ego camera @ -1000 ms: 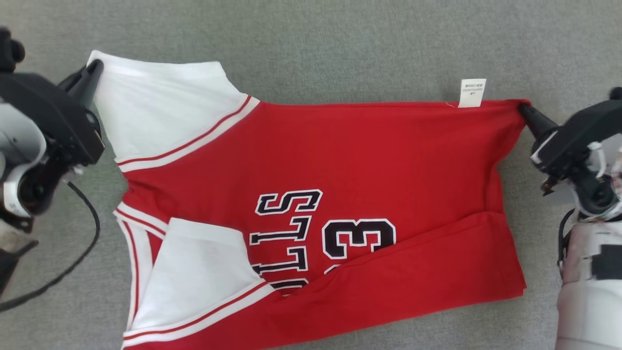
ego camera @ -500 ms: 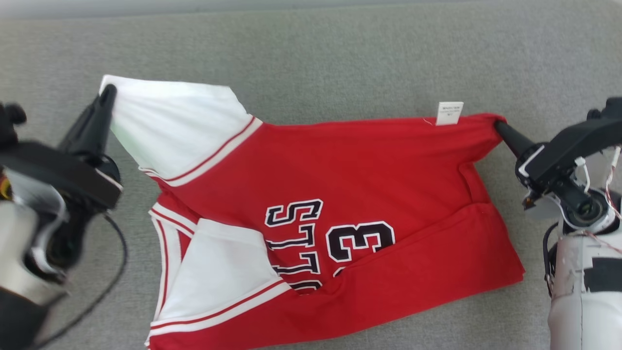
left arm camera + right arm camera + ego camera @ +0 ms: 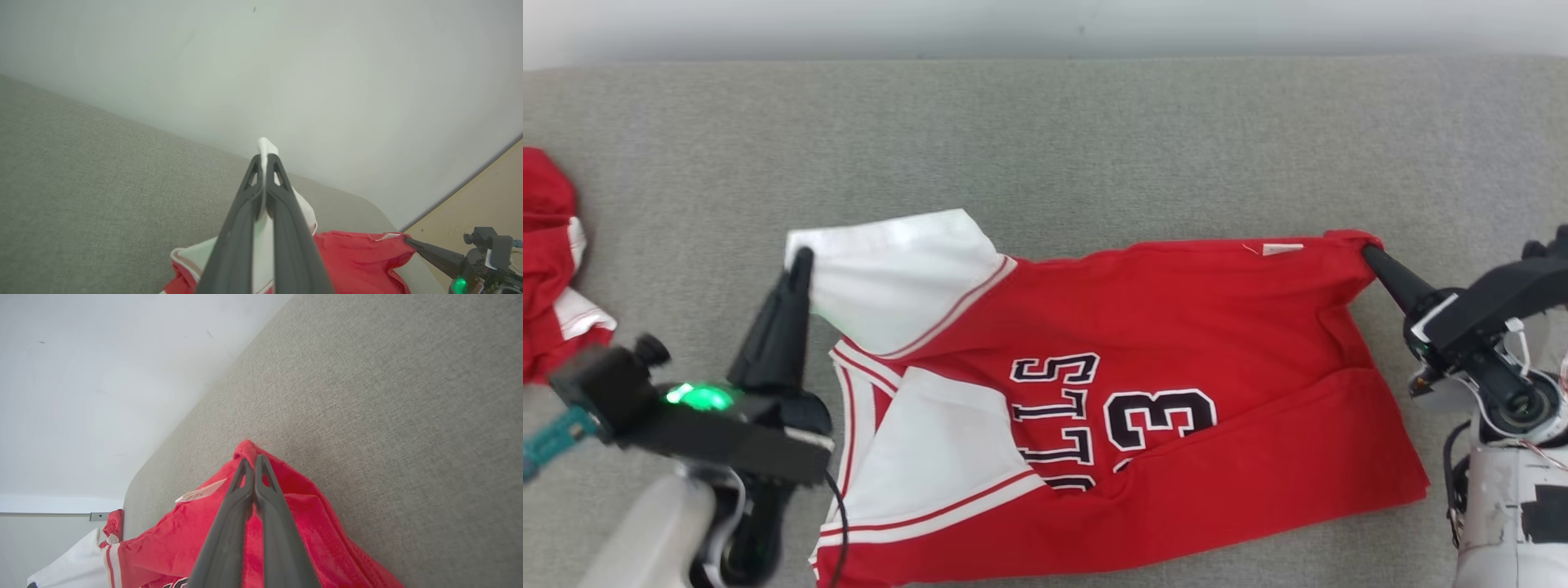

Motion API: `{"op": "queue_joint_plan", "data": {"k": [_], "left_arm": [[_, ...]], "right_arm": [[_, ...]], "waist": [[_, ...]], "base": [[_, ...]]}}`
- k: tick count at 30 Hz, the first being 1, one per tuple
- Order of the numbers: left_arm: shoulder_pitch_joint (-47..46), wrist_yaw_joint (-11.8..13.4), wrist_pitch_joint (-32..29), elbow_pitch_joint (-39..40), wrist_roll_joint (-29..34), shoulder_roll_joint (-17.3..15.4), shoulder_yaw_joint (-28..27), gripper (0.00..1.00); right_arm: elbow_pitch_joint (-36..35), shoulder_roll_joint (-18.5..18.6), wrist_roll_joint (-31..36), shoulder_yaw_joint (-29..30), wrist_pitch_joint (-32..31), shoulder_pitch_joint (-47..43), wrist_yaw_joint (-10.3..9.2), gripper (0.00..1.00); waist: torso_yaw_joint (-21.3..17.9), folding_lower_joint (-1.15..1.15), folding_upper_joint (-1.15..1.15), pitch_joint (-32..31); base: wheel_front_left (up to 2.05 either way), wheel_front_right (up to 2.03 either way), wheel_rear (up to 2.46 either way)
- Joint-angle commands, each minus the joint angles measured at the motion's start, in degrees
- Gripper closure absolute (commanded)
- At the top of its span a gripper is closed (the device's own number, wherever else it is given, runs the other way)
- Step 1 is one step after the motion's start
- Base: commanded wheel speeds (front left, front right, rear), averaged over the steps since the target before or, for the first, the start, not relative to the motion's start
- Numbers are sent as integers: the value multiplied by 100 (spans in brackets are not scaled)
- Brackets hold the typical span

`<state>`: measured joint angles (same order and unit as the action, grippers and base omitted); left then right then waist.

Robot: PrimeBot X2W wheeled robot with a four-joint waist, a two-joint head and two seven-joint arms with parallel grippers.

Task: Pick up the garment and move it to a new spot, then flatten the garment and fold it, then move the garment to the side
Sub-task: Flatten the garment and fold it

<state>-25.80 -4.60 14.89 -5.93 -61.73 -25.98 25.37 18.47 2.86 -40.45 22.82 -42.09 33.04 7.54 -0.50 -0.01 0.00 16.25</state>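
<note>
The garment [image 3: 1176, 327] is a red jersey with white sleeves and black lettering, lying partly folded on the grey cushioned surface [image 3: 1045, 139]. My left gripper [image 3: 802, 258] is shut on the tip of its upper white sleeve [image 3: 898, 269], and the white cloth [image 3: 265, 145] pokes out past the closed fingers. My right gripper [image 3: 1368, 251] is shut on the red hem corner [image 3: 245, 448] next to the white label [image 3: 1282, 248]. The far edge of the jersey hangs slack between the two grippers. In the left wrist view the right gripper [image 3: 406, 239] shows at the lower right.
Another red and white garment [image 3: 551, 261] lies at the left edge of the grey surface. A white wall [image 3: 1045, 24] runs along the far edge. A tan floor [image 3: 482, 192] lies beyond the surface's right end. Bare grey surface stretches behind the jersey.
The camera has shifted, bringing the wall and the left garment into view. My left gripper has moved inward toward the right with the sleeve, so the jersey's far edge has slackened.
</note>
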Motion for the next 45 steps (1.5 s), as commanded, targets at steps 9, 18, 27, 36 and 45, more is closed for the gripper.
{"op": "queue_joint_plan", "data": {"k": [9, 18, 27, 36, 45], "left_arm": [[1249, -253, 29, 622, 358, 162, -67, 100], [1830, -290, 29, 662, 222, 126, 273, 100], [2056, -284, 28, 238, 105, 158, 444, 100], [2412, -286, 30, 217, -87, 207, 331, 100], [2183, -74, 8, -172, 225, 317, 456, 100]], "right_arm": [[-536, 4, -91, 208, -557, -662, -6, 100], [-679, 10, 7, 542, -812, -1063, -6, 100], [-347, 5, 259, 914, -702, -1271, -5, 100], [-397, 4, 151, 988, -716, -1386, -5, 100], [-794, 4, 138, 930, -926, -1969, -6, 100]], "waist": [[161, 1, 0, -184], [238, 1, 0, -257], [291, 1, 0, -375], [318, 1, 0, -402], [411, 1, 0, -460]], "base": [[0, 0, 0], [0, 0, 0], [0, 0, 0], [0, 0, 0], [0, 0, 0]]}}
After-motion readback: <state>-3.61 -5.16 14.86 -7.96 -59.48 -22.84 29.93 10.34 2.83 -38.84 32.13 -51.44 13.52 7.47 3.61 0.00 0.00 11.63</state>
